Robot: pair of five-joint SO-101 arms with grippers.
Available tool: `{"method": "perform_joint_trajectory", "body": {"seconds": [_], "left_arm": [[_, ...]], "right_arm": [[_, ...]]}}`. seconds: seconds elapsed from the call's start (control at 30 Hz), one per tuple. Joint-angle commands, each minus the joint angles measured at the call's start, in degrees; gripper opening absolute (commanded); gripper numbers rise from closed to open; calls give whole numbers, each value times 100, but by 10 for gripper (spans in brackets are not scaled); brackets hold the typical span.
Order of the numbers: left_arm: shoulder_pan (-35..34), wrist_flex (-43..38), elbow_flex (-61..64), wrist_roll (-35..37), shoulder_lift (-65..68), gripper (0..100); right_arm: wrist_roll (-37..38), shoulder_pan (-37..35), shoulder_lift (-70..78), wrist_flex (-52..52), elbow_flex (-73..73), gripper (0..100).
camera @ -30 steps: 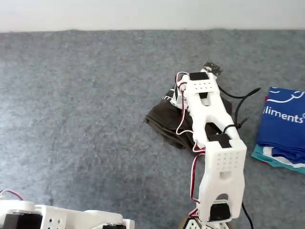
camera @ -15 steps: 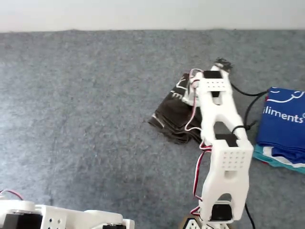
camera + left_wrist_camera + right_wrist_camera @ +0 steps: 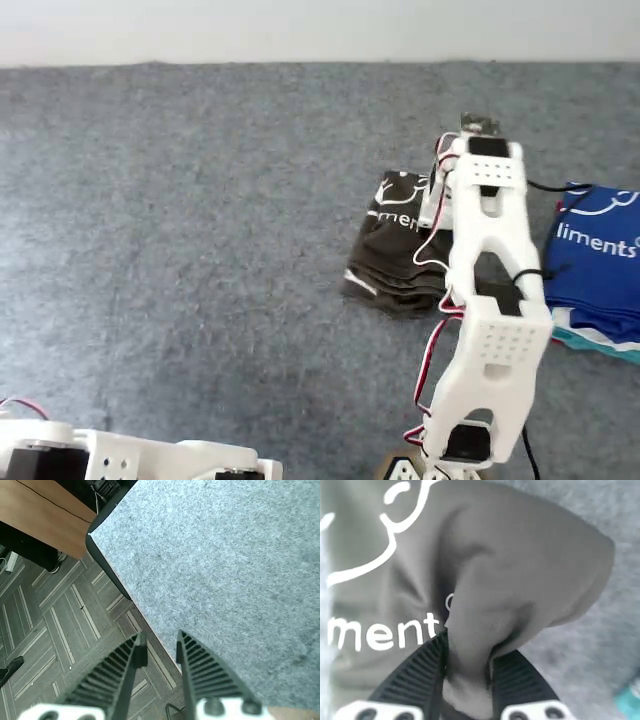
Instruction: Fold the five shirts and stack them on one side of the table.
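A folded dark brown shirt (image 3: 395,250) with white lettering lies on the grey table (image 3: 200,200), right of the middle. My right gripper (image 3: 467,650) is shut on a bunched fold of this shirt (image 3: 520,570) at its far right edge. The white right arm (image 3: 490,300) stretches over the shirt's right side in the high view. Just right of it is a stack of folded shirts with a blue shirt (image 3: 600,260) on top and a teal one (image 3: 590,342) under it. My left gripper (image 3: 159,640) hangs slightly open and empty past the table's edge (image 3: 110,570), above the floor.
The left arm's white base (image 3: 120,455) sits at the near left corner. Grey felt covers the table's left and middle parts. A white wall (image 3: 300,30) borders the far side. A wooden panel (image 3: 40,515) and patterned floor (image 3: 65,625) lie beyond the table edge.
My right gripper has dragged the dark shirt to the right, closer to the blue-topped stack, and the shirt has turned so its lettering shows. The left arm has not moved.
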Motion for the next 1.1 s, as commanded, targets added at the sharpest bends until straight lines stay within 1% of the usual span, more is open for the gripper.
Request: {"method": "perform_joint_trajectory", "body": {"seconds": [0.0,0.23,0.4,0.5,0.67,0.87,0.93,1.0,1.07], "left_arm": [[9,9,-154,-44,-26,108],[9,9,-154,-44,-26,108],[9,9,-154,-44,-26,108],[9,9,-154,-44,-26,108],[9,9,-154,-44,-26,108],[9,9,-154,-44,-26,108],[9,-26,-163,-44,-26,108],[9,-237,-154,-44,-26,108],[9,-475,-154,-44,-26,108]], "right_arm": [[484,84,-1024,462,-123,9],[1284,286,-2343,1033,-123,9],[2057,892,-3204,1033,-123,9],[2523,1341,-3442,848,-123,9],[3033,2158,-3380,198,-123,9],[3631,2844,-2791,-400,-123,9],[3798,2993,-2580,-532,-123,9],[3991,3064,-2352,-629,-123,13],[4105,3073,-2167,-716,-123,53]]}}
